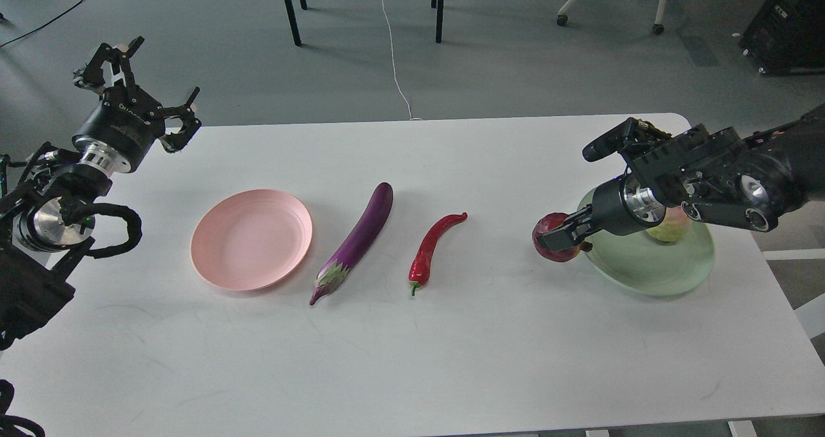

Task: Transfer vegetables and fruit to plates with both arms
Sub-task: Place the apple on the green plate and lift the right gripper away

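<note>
A purple eggplant and a red chili pepper lie side by side at the table's middle. An empty pale pink plate sits to their left. A pale green plate sits at the right with the yellow-green fruit on it, partly hidden by my right arm. My right gripper is shut on the dark red pomegranate, just left of the green plate's rim. My left gripper is open and empty, raised over the table's far left corner.
The white table has its front edge low in view and its right edge just past the green plate. Beyond the table, on the grey floor, are black table legs, a white cable and a wheeled chair base.
</note>
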`<move>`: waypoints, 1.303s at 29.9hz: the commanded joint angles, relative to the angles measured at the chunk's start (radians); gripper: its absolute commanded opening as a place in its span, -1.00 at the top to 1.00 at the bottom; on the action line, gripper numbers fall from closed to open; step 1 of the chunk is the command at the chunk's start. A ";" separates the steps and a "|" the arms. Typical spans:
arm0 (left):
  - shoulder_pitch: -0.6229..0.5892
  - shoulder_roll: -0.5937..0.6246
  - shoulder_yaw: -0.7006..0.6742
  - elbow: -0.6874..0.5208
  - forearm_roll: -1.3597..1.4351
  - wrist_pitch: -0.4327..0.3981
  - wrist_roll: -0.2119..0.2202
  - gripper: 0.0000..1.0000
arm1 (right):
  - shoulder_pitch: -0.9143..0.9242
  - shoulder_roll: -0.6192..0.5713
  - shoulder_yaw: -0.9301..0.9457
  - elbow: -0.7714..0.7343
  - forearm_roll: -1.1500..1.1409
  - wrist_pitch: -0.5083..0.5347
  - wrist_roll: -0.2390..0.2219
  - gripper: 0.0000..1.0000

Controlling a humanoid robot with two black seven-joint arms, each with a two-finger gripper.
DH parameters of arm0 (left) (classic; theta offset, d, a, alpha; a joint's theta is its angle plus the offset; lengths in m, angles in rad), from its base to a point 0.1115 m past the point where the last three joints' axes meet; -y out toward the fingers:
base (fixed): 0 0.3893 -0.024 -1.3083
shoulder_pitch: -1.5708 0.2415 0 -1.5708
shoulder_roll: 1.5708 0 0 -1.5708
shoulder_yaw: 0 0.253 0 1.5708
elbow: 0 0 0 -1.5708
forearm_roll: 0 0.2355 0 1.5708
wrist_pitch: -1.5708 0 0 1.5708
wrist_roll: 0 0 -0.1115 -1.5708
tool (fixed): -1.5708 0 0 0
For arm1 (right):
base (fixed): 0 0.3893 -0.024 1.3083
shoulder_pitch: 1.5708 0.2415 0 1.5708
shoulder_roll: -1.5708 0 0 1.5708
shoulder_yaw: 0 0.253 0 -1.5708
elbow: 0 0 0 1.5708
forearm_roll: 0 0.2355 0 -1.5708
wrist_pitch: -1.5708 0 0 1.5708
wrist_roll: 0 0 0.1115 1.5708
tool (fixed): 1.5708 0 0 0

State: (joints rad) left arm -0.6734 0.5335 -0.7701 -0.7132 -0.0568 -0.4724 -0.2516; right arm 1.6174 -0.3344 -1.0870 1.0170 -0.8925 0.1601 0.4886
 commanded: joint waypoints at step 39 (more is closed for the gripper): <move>-0.163 0.034 0.060 -0.087 0.337 -0.006 0.009 -0.96 | -0.348 -0.287 0.993 -0.185 0.130 -0.005 0.000 -0.93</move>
State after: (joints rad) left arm -0.8182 0.5595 -0.7198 -0.7500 0.1390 -0.4826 -0.2402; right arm 1.3568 -0.6315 -0.2738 0.8417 -0.8065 0.1555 0.4886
